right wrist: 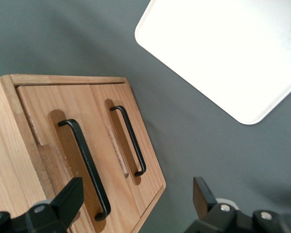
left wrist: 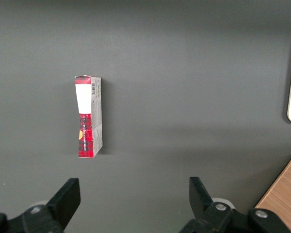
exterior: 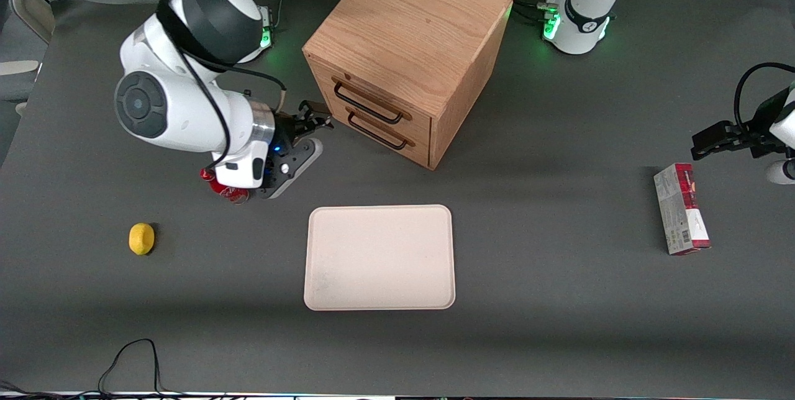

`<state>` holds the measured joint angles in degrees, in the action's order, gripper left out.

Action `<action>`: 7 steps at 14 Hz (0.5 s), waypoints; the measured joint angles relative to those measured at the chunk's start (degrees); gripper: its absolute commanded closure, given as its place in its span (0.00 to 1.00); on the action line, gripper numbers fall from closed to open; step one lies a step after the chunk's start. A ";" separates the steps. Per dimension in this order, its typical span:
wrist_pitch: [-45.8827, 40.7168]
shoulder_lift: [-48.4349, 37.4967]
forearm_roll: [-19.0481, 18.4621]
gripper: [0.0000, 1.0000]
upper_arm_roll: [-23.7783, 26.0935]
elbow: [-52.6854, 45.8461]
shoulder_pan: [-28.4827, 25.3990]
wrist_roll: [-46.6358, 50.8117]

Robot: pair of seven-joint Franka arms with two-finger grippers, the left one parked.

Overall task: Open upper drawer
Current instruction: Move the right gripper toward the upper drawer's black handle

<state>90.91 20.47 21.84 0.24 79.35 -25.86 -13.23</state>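
The light-oak cabinet (exterior: 407, 27) stands at the middle of the table, its front turned toward the working arm. The upper drawer (exterior: 372, 97) with its black bar handle (exterior: 367, 104) sits flush and shut above the lower drawer (exterior: 382, 133). My right gripper (exterior: 313, 115) is open and empty, higher than the drawers, a short way in front of them and not touching them. In the right wrist view the upper drawer's handle (right wrist: 85, 165) and the lower drawer's handle (right wrist: 130, 141) show close ahead of the gripper (right wrist: 136, 196), whose jaws stand wide apart.
A cream tray (exterior: 379, 257) lies nearer the front camera than the cabinet; it also shows in the right wrist view (right wrist: 223, 53). A red bottle (exterior: 223, 189) lies under the working arm's wrist, a yellow lemon (exterior: 141, 238) beside it. A red and white box (exterior: 681, 209) lies toward the parked arm's end.
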 measured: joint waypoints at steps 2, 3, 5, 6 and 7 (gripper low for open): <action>0.45 0.11 -0.90 0.00 0.00 0.51 -1.77 -2.64; 0.74 0.12 -1.38 0.00 0.01 0.97 -2.71 -3.30; 1.38 0.12 -1.89 0.00 0.01 2.26 -3.74 -4.25; 2.76 -0.15 -1.92 0.00 0.00 3.67 -3.91 -5.17; 4.44 -0.76 -1.92 0.00 0.01 5.32 -4.03 -5.71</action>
<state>95.35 19.71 19.92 0.24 84.67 -29.89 -18.95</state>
